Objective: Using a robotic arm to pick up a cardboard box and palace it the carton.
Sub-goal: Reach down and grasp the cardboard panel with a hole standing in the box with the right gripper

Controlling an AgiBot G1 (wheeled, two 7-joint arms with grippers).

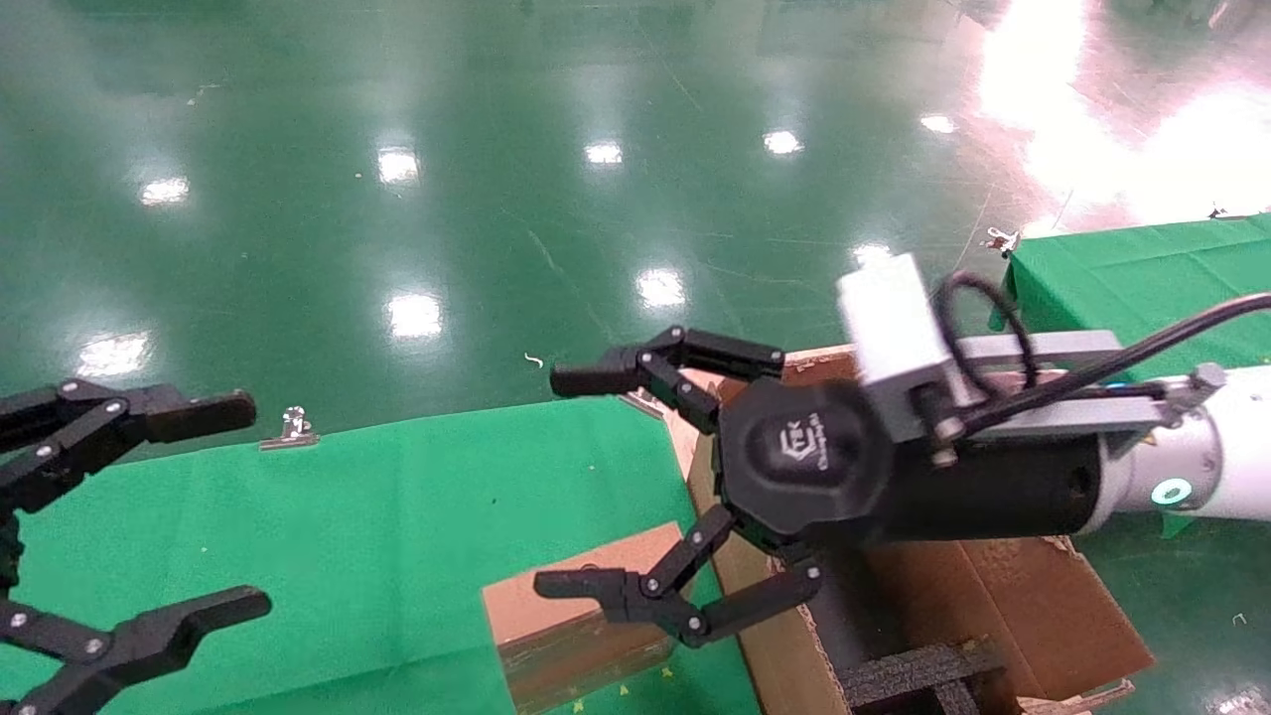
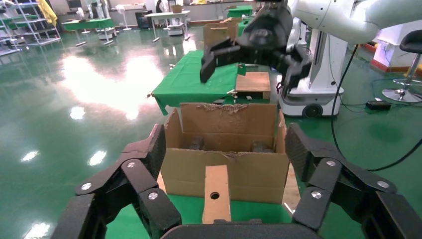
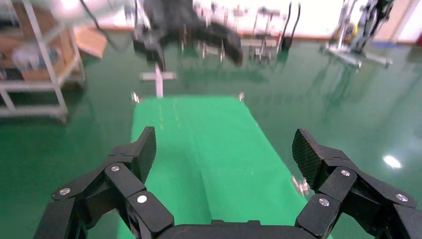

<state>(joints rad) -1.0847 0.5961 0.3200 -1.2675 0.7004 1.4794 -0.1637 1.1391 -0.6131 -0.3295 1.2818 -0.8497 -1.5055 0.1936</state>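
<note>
The small flat cardboard box [image 1: 586,621] lies on the green cloth beside the carton [image 1: 1003,596]. In the left wrist view the cardboard box [image 2: 216,191] shows its round hole and stands in front of the carton [image 2: 226,172]. My white right arm's gripper [image 1: 568,482] is open and empty, raised over the carton's left edge and the cardboard box, pointing left. It also shows in the left wrist view [image 2: 249,69]. The right wrist view shows its open gripper [image 3: 225,144] over bare green cloth only. My all-black left gripper [image 1: 241,504] is open and empty at the table's left end, facing the box [image 2: 225,142].
The green-clothed table [image 1: 348,516] carries the box and carton. Black foam inserts [image 1: 923,675] sit inside the carton. A metal clip [image 1: 293,427] holds the cloth at the far edge. A second green table [image 1: 1142,278] stands to the right. Glossy green floor [image 1: 496,149] lies beyond.
</note>
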